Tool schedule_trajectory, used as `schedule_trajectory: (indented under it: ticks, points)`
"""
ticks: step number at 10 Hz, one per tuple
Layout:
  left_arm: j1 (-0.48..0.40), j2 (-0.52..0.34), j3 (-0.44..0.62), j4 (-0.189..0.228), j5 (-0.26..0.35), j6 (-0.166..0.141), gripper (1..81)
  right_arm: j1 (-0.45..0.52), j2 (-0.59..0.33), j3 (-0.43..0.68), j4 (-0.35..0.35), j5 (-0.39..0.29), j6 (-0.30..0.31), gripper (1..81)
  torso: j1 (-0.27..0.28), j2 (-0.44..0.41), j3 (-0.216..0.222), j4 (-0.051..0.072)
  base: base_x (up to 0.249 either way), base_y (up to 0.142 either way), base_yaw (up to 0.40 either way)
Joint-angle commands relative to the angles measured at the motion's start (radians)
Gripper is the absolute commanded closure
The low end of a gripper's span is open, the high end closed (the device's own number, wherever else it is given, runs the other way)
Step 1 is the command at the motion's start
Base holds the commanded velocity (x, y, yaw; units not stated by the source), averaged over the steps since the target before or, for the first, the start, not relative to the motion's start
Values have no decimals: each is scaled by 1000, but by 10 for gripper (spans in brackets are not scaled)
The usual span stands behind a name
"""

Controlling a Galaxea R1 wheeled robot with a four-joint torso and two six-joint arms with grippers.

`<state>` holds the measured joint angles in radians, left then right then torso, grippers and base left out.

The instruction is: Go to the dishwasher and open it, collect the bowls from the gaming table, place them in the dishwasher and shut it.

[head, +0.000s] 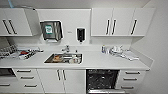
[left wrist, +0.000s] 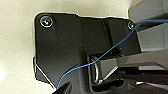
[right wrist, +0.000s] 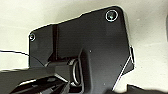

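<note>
The dishwasher (head: 101,79) sits under the white counter (head: 100,61), right of centre in the head view. It stands open, showing a dark interior with racks. A strip of its lowered steel door (head: 105,91) lies along the lower edge of the picture. The gaming table and its bowls are out of view. In the left wrist view, my arm's dark plate (left wrist: 75,50) hangs over a pale floor, with a blue cable (left wrist: 100,58) crossing it. The right wrist view has the same kind of dark plate (right wrist: 87,50) over pale floor.
A steel sink (head: 63,58) with items in it and a tap (head: 66,48) lie left of the dishwasher. White drawers (head: 130,79) flank its right side, cabinet doors (head: 61,80) its left. A dish rack (head: 7,51) and clutter (head: 120,52) sit on the counter. A wall (head: 157,62) closes the right side.
</note>
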<state>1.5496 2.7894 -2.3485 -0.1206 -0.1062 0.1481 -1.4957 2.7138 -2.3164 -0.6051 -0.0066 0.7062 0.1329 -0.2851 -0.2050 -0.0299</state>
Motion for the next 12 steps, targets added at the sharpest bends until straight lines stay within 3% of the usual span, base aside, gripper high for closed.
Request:
schedule_trajectory:
  ticks: [1, 2, 3, 5, 9, 10, 11, 12]
  points:
    - [-35, -14, 8, -2, 57, -2, 10, 47, -17, 2, -15, -39, -4, 10, 1, -2, 81, 0, 0, 0, 0]
    - [-35, -13, 8, -2, 57, -2, 10, 47, -18, 0, -16, -39, -4, 10, -20, 31, 103, 0, 0, 0, 0]
    - [-35, -10, 8, -2, 56, -4, 10, 47, -17, -3, -16, -39, -4, 10, -33, 52, 36, 0, 0, 0, 0]
    - [-35, 4, 0, -2, 54, -4, 10, 45, 6, -33, -21, -41, -2, 10, -42, 66, 49, 0, 0, 0, 0]
    - [-35, 84, -130, 4, 62, -4, 10, 4, 158, -272, 10, -42, -1, 10, -43, 63, 46, 0, 0, 0, 0]
    - [-35, 104, -166, 1, 63, -4, 10, -10, 190, -316, 62, -41, -16, 10, -43, 63, 46, 0, 0, 0, 0]
    - [-35, 118, -186, 3, 63, -4, 10, -19, 207, -354, 138, -41, -96, 10, -43, 63, 46, 0, 0, 0, 0]
    - [-35, 125, -193, 4, 65, -4, 10, -24, 224, -379, 258, -41, -209, 10, -43, 63, 46, 0, 0, 0, 0]
